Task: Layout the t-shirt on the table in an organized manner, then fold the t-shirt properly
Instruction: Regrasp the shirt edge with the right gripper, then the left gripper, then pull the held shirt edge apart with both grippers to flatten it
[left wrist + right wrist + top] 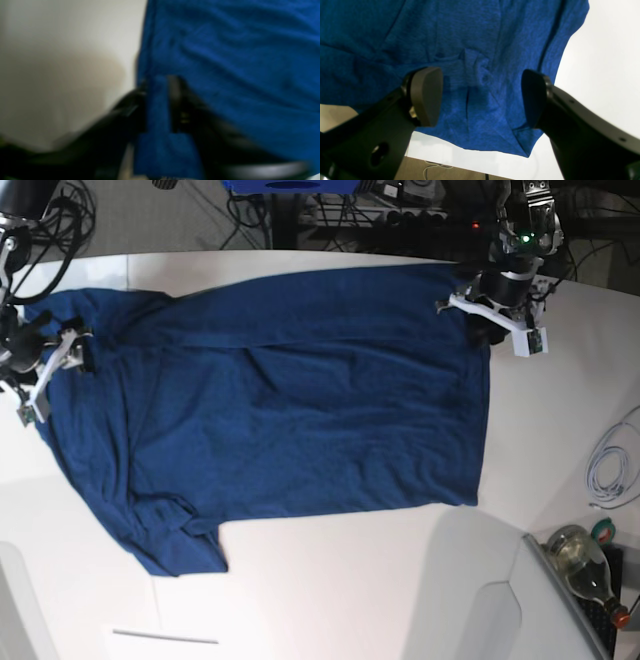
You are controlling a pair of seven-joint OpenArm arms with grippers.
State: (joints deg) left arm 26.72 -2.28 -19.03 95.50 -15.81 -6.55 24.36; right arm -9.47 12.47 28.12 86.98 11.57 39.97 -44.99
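Note:
The dark blue t-shirt [290, 400] lies spread flat on the white table [330, 600], with one sleeve bunched at the front left. My right gripper [482, 97] hovers open over the shirt's edge, its fingers [427, 95] wide apart and nothing between them; in the base view the right gripper [62, 358] is at the shirt's left end. My left gripper [482, 318] is at the shirt's far right corner. In the blurred left wrist view, the left gripper [158, 105] has its jaws parted, with a strip of the t-shirt [237, 62] hem lying between them.
A glass bottle [585, 565], a tape roll [603, 530] and a coiled white cable [610, 465] sit at the table's right edge. Cables and equipment line the back. The table edge and floor [450, 172] show below the right gripper.

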